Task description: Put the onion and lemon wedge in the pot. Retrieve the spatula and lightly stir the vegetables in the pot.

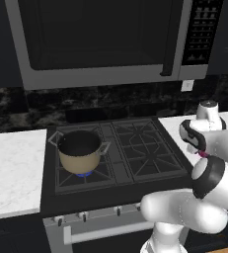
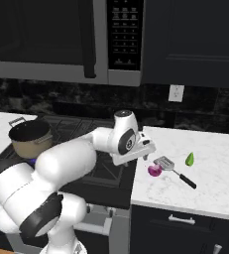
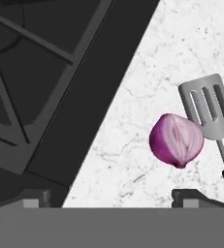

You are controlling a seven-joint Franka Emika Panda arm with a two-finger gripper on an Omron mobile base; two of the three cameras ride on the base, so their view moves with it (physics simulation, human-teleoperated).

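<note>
Hand view: gripper (image 3: 111,196) spread wide, holding nothing, above glossy purple onion (image 3: 176,140) on marbled counter (image 3: 147,121) near stove-side edge, just beside slotted metal spatula (image 3: 208,111); lemon wedge (image 2: 190,159) out of view.

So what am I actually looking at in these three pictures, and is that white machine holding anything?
It is a white robot arm in a simulated kitchen. Two pictures come from cameras behind it, left and right; the third looks along its hand. Its gripper hangs open over the marble counter, holding nothing. On the counter lie a purple onion, a spatula touching or nearly touching it, and a green lemon wedge lying apart. A tan pot sits on the stove over a blue flame.
</note>
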